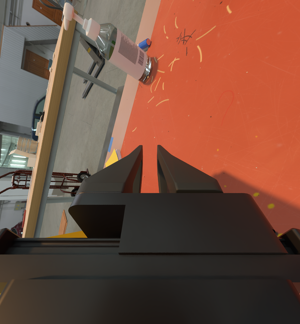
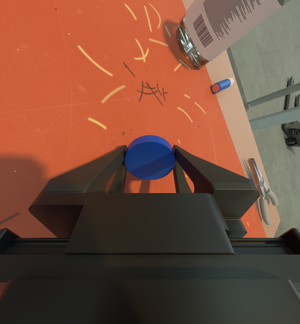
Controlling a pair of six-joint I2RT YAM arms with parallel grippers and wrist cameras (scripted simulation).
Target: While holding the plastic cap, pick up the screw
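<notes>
My right gripper (image 2: 149, 154) clamps the blue plastic cap (image 2: 149, 157) between both fingers, above the orange table (image 2: 40, 87). My left gripper (image 1: 149, 149) holds nothing, jaws a narrow gap apart. I can't find the screw. Farther out stand a pump bottle (image 1: 126, 52) and a small blue cylinder (image 1: 144, 43); pliers (image 2: 261, 189) lie at the table's edge.

blue round plastic cap (image 2: 149, 158), pinched between jaws
</notes>
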